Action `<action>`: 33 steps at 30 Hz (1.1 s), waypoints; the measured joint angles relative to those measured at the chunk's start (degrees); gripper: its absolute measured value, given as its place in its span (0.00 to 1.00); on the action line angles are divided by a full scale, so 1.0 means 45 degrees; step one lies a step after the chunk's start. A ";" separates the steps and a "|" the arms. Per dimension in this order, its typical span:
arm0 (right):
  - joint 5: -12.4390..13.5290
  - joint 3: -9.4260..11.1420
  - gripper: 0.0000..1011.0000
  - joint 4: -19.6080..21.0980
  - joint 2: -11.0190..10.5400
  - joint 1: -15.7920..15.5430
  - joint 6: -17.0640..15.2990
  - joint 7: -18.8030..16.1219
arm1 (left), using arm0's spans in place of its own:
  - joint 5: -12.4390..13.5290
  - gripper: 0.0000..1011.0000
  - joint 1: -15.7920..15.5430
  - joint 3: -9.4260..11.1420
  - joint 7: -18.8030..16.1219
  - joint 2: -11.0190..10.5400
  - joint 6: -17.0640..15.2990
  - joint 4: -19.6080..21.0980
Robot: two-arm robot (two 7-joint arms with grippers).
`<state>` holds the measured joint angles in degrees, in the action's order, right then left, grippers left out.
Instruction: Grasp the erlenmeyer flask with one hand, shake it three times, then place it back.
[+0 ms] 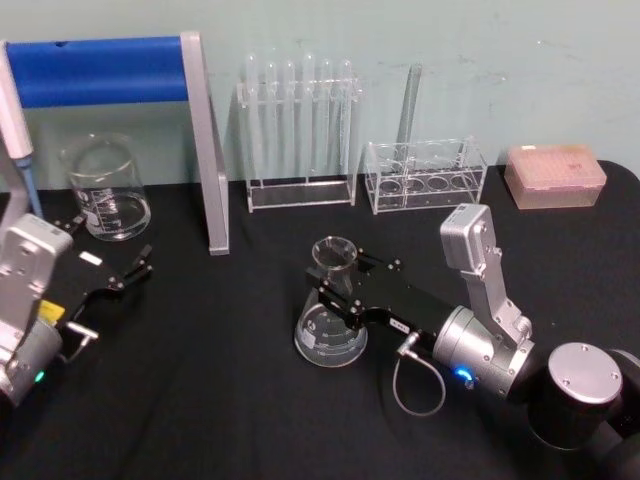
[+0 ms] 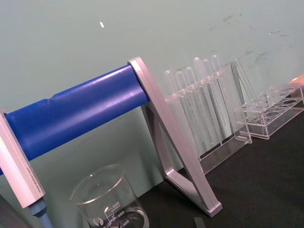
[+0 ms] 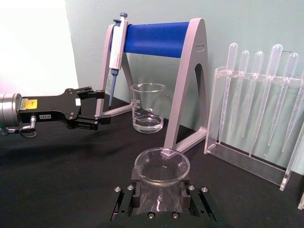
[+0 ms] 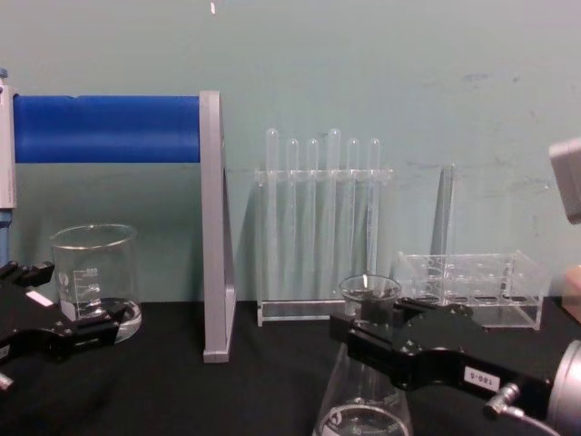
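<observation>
The erlenmeyer flask (image 1: 330, 325) is clear glass and stands upright near the middle of the black table, its wide base apparently resting on the surface. My right gripper (image 1: 338, 285), black on a silver wrist, reaches in from the right and is shut on the flask's neck just under the flared rim (image 3: 161, 165). In the right wrist view its pads (image 3: 186, 192) press both sides of the neck. From the chest the same grip (image 4: 363, 338) shows across the flask (image 4: 363, 409). My left gripper (image 1: 135, 268) rests open at the left, holding nothing.
A glass beaker (image 1: 105, 190) stands at the back left beside a blue-barred pipette stand (image 1: 205, 150) holding a pipette (image 3: 116, 47). Behind the flask are a test tube rack (image 1: 300, 130), a low clear rack (image 1: 425, 175) and a pink tip box (image 1: 555, 175).
</observation>
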<state>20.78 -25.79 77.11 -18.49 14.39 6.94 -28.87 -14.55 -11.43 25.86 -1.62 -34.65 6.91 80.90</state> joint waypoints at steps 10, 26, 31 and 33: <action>0.0106 0.0231 0.45 0.0468 -0.0065 -0.0169 -0.0120 0.0203 | 0.0000 0.99 0.0000 0.0000 0.0000 0.0000 0.0000 0.0000; 0.0284 0.0956 0.45 0.2778 -0.0619 -0.0601 -0.0926 0.0949 | 0.0000 0.99 0.0000 0.0001 0.0000 0.0000 0.0000 -0.0001; 0.0323 0.1028 0.45 0.2960 -0.0685 -0.0624 -0.0989 0.0974 | 0.0000 0.99 0.0000 0.0000 0.0000 0.0000 0.0000 0.0000; 0.0337 0.1031 0.45 0.2969 -0.0697 -0.0624 -0.0998 0.0972 | -0.0001 0.99 0.0000 0.0000 0.0000 0.0000 0.0000 0.0000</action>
<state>22.29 -21.15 90.47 -21.63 11.58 2.45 -24.50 -14.55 -11.43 25.86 -1.62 -34.65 6.91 80.90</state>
